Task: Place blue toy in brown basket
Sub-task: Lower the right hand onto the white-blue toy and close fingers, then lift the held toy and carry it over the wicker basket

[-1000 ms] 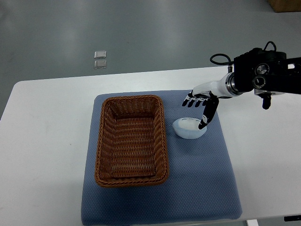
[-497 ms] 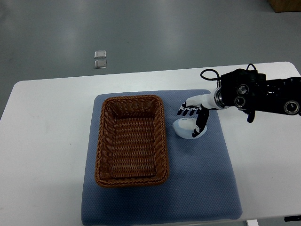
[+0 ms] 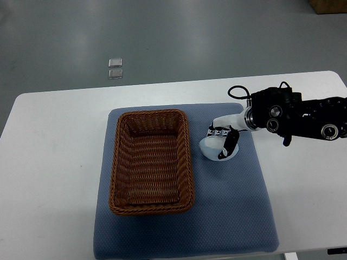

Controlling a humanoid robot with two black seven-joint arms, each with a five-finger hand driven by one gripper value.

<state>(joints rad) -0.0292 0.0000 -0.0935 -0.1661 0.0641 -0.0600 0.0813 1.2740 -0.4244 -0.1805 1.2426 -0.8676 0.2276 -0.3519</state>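
Toy: the blue toy (image 3: 212, 149), pale and rounded, lies on the blue mat (image 3: 233, 206) just beside the basket's right wall, at about 3 o'clock from the basket's middle; it is not yet inside.
Right hand: the right hand (image 3: 223, 140) comes in from 3 o'clock and sits on top of the toy, reaching from the far side so the basket side stays free.
Fingers: curled down over the toy's top and right flank, touching it; this looks like a grasp closing, though a firm hold cannot be confirmed.
Basket: the brown basket (image 3: 116, 162) stands with its long side running 12 to 6 o'clock, with nothing visible in it.
Left hand: not in view.
Step in hand: likely securing the toy before lifting it toward 9 o'clock over the rim.
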